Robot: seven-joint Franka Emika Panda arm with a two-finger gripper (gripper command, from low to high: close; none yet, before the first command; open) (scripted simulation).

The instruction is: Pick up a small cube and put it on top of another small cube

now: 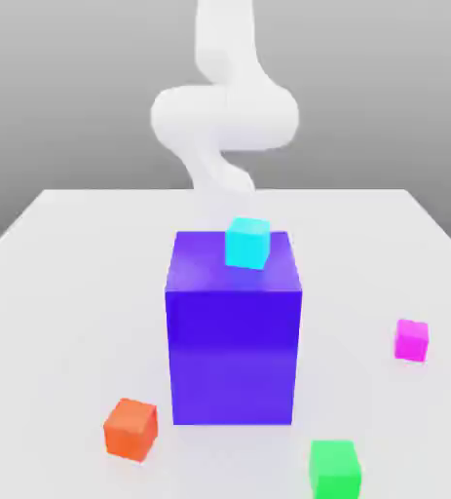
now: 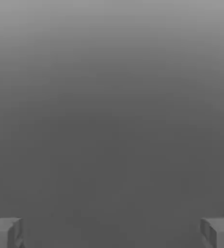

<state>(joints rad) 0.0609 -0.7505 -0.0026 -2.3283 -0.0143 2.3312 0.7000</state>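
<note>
Table (image 1: 63,292): a white surface lying flat, spreading across the lower part of the exterior view and carrying every block in the scene.
Arm (image 1: 224,112): a white robot arm rising behind the table, curving in a thick bend above the far edge of the big block.
Big block (image 1: 234,341): a tall blue-violet block standing upright near the middle of the table, by far the largest of the blocks.
Orange cube (image 1: 131,428): sitting on the table near the big block's lower corner, toward the exterior view's left, slightly turned.
Green cube (image 1: 335,469): resting on the table in front of the big block, toward the exterior view's right, close to the frame's lower edge.
Cyan cube (image 1: 246,243): sitting on the top face of the big block, toward its far edge.
Small cube (image 1: 411,340): the magenta-pink cube, lying on the table well apart from the big block, toward the exterior view's right, touching nothing else.
Gripper (image 2: 112,232): its two grey fingertips (image 2: 5,232) standing wide apart at opposite edges of the hand view, spread fully and holding nothing, with only plain grey background showing between them.
</note>
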